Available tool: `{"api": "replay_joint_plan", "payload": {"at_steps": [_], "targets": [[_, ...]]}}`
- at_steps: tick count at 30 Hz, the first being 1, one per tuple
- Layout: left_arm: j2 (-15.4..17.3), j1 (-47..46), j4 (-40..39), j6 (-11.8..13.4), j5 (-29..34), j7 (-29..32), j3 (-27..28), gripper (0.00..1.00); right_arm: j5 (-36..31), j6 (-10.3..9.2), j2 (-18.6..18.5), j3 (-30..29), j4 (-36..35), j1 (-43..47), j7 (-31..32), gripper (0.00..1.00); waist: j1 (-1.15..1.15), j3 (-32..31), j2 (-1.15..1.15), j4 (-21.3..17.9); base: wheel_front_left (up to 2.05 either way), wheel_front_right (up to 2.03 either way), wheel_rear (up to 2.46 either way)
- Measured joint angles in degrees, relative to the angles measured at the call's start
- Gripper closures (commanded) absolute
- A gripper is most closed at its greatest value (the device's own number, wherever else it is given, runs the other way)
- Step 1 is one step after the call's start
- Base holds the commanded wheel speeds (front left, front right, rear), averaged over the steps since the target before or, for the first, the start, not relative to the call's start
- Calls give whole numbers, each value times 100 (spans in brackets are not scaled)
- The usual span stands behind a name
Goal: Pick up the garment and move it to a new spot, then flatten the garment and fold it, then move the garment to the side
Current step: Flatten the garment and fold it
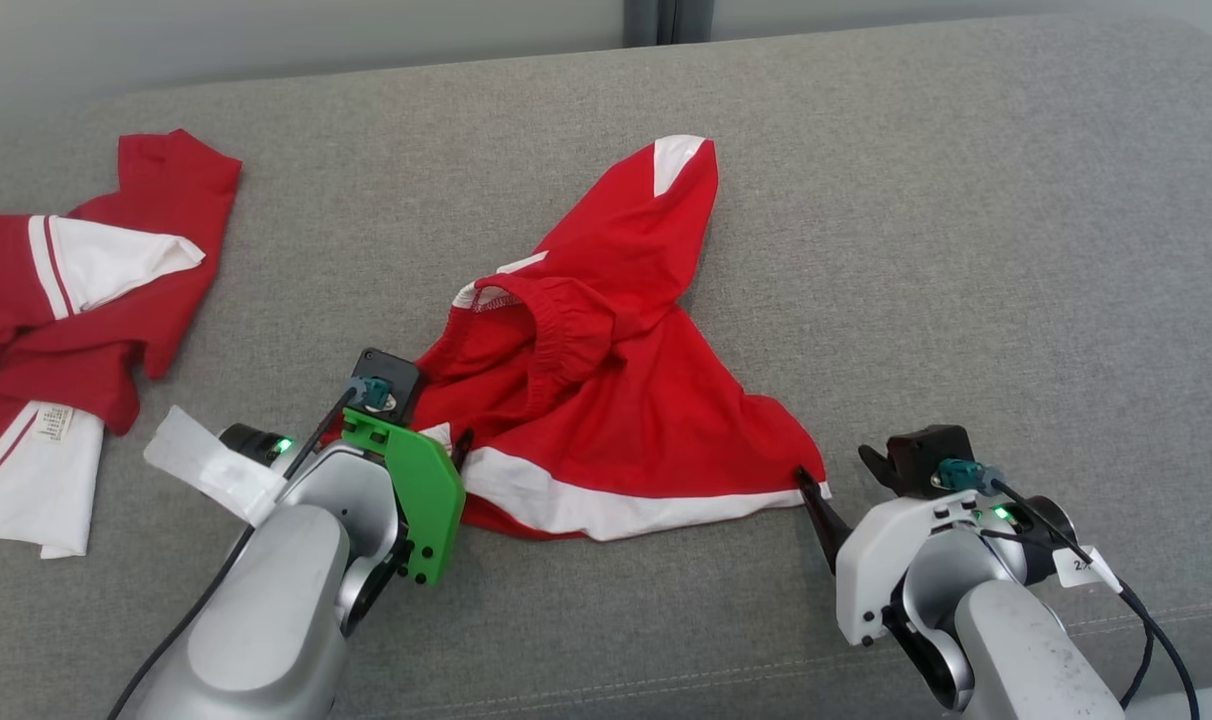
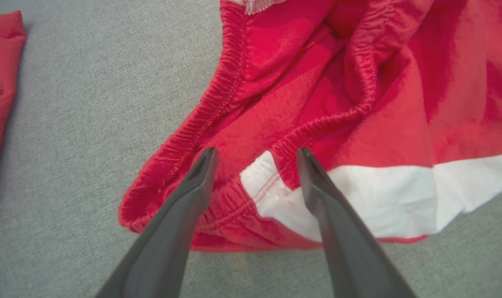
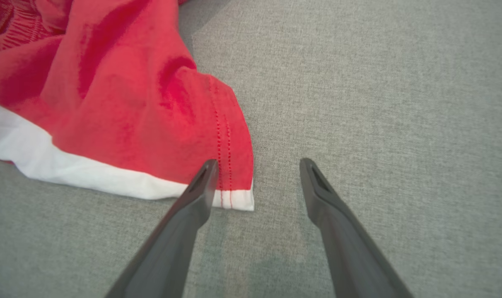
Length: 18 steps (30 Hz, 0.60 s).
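Garment [image 1: 606, 400] is a pair of red shorts with a white band [image 2: 400, 194] along 1 edge. It's lying crumpled in a rough triangle in the middle of the grey cushion [image 1: 966, 250], and 1 leg points away from me with a white patch at its tip. The elastic waistband [image 2: 230, 95] is bunched up and folded over on itself toward my left side.

My left gripper [image 2: 255, 153] is spread wide and has hold of nothing. Its 2 fingers straddle the near-left corner of the shorts, right where the gathered waistband meets the end of the white band. 1 tip is over the red elastic, the other over the seam next to the white. Honestly can't tell if the tips are pressing into the cloth or sitting just above it.

My right gripper [image 3: 257, 163] is spread just as wide and is empty too. It's at the near-right hem corner [image 3: 234, 194], with 1 finger overlapping the stitched corner and the other over bare cushion just beside the cloth.

Off to my left, well apart from the shorts, a second red and white garment [image 1: 66, 330] lies rumpled, with a small label showing on its white part. There's also a green plate [image 1: 421, 490] bolted on my left wrist
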Motion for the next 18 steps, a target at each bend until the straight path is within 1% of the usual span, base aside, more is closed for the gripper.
{"api": "replay_joint_plan", "payload": {"at_steps": [1,2,4,5,7,9,10,13,14,18], "targets": [[3,-30,22,0,0,2,-5,9,0,0,0,7,11,-24,-13,0,0,28,0,-1,0,0,0],[3,-63,58,0,1,51,-27,23,0,0,0,14,16,-50,-20,0,0,58,0,-1,0,0,0],[8,-90,125,-1,-1,92,-52,41,0,0,-1,27,38,-72,-37,0,0,105,0,-2,0,0,0],[15,-97,151,-1,-4,105,-66,48,0,0,0,40,43,-73,-42,0,0,124,0,-1,0,0,0],[23,-101,185,-1,-47,153,-79,53,0,0,0,43,54,-78,-52,0,0,151,0,3,0,0,0],[40,-101,207,-2,-56,197,-96,55,0,0,0,40,80,-84,-69,0,0,156,0,15,0,0,0],[47,-101,209,-2,-57,197,-104,55,0,0,0,38,93,-85,-75,0,0,154,0,21,0,0,0],[54,-100,198,-4,-94,242,-126,50,1,0,0,19,118,-85,-76,0,0,144,0,49,0,0,0],[62,-100,189,-4,-101,247,-137,50,1,0,0,12,120,-85,-76,0,0,140,0,61,0,0,0],[97,-91,157,-5,-137,330,-187,56,22,0,0,40,125,-85,-62,0,0,131,0,100,0,0,0]]}}
